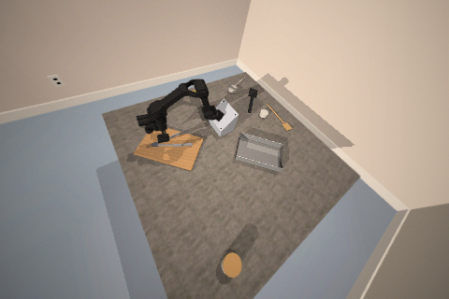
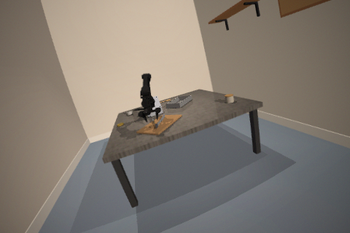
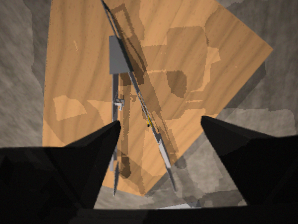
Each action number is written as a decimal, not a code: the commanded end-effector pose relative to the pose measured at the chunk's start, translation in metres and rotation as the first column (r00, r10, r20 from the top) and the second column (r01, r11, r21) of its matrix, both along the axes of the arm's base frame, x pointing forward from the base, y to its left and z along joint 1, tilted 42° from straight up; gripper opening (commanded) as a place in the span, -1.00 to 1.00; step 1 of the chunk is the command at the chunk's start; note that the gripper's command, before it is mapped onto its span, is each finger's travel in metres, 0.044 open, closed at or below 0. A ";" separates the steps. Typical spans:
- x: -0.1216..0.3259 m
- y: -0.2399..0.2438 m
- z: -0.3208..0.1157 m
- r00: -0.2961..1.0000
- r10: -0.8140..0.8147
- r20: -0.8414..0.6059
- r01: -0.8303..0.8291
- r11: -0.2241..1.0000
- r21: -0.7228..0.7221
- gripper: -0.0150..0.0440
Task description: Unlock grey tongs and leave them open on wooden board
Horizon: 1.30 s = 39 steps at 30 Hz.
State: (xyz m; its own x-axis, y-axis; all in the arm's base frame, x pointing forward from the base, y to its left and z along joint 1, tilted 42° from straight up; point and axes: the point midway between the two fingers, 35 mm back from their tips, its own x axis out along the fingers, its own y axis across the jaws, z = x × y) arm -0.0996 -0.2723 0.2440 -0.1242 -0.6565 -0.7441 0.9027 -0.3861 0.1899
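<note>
The grey tongs (image 1: 173,145) (image 2: 160,120) (image 3: 119,56) are over the wooden board (image 1: 189,161) (image 2: 174,119) (image 3: 72,35). Their two arms are spread in a narrow V from the hinge block, with the arm ends toward the robot's base. I cannot tell whether every part of them touches the board. My gripper (image 1: 163,140) (image 2: 153,119) (image 3: 160,121) is open and low over them, gripping nothing. In the wrist view one tong arm runs by the left fingertip and the other lies between the fingers. The roasting tin (image 1: 261,166) (image 2: 174,105) stands without the tongs.
The robot's white base block (image 1: 226,125) stands between board and tin. A black turner (image 1: 252,98), a white pot (image 1: 264,113), a wooden spatula (image 1: 286,126) and a ladle-like tool (image 1: 232,89) lie beyond it. A lidded jar (image 1: 232,264) (image 2: 229,99) stands far off.
</note>
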 end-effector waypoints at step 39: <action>-0.078 0.106 0.043 1.000 -0.019 -0.002 0.019 1.000 -0.012 1.00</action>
State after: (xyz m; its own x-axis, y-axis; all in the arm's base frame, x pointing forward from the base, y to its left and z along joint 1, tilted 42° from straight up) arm -0.1790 -0.1663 0.2842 -0.1370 -0.6573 -0.7411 0.8918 -0.4075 0.1965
